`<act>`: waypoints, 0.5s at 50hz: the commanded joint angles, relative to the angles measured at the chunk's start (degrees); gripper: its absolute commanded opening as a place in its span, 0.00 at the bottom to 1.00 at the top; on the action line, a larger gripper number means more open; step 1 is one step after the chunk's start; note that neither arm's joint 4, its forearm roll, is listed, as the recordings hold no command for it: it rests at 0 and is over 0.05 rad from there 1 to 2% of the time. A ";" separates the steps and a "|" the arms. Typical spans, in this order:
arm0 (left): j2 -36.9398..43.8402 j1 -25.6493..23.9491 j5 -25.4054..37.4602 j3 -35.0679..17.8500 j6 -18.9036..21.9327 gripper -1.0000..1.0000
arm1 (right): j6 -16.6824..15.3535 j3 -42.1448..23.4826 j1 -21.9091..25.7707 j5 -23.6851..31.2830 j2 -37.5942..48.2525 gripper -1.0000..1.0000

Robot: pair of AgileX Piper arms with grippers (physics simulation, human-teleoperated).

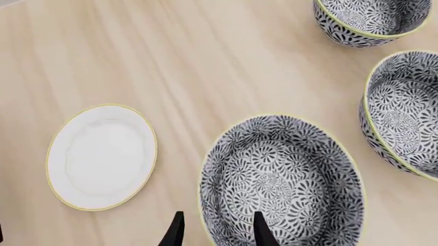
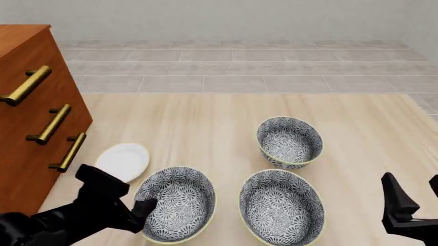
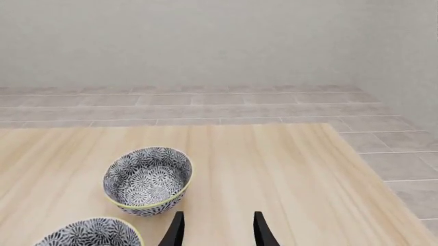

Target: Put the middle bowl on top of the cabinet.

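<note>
Three floral bowls stand on the table. The middle bowl (image 2: 176, 202) (image 1: 280, 179) is the front left one, about level with the front right one in depth. My left gripper (image 2: 149, 205) (image 1: 218, 218) is open and straddles its near left rim, one finger inside the bowl and one outside. The reddish-brown cabinet (image 2: 34, 128) stands at the left edge, its top partly out of frame. My right gripper (image 2: 413, 189) (image 3: 217, 223) hangs open and empty at the front right, away from all bowls.
A second bowl (image 2: 282, 207) (image 1: 403, 113) sits close to the right of the held-at one. A third bowl (image 2: 290, 141) (image 1: 370, 20) (image 3: 147, 177) lies farther back. A small white plate (image 2: 123, 160) (image 1: 102, 156) rests between the cabinet and the left bowl.
</note>
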 commanded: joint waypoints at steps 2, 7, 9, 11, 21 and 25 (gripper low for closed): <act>2.40 0.04 -1.54 -0.10 -0.87 1.00 | 0.08 0.00 -0.01 1.09 -1.00 1.00; 2.51 0.11 -1.48 -0.12 -1.58 1.00 | -0.01 0.00 0.16 1.41 -1.29 1.00; 3.39 0.37 -2.29 -0.03 -1.73 1.00 | -0.05 0.01 0.16 1.11 -0.93 1.00; 3.73 0.52 -2.56 -0.02 -1.83 1.00 | -0.06 0.01 0.14 1.16 -0.96 1.00; 5.70 1.07 -4.05 0.02 -2.47 1.00 | -0.19 0.01 0.17 1.22 -0.88 1.00; 5.84 1.08 -4.00 -0.16 -3.04 1.00 | -0.19 0.01 0.24 1.30 -0.99 1.00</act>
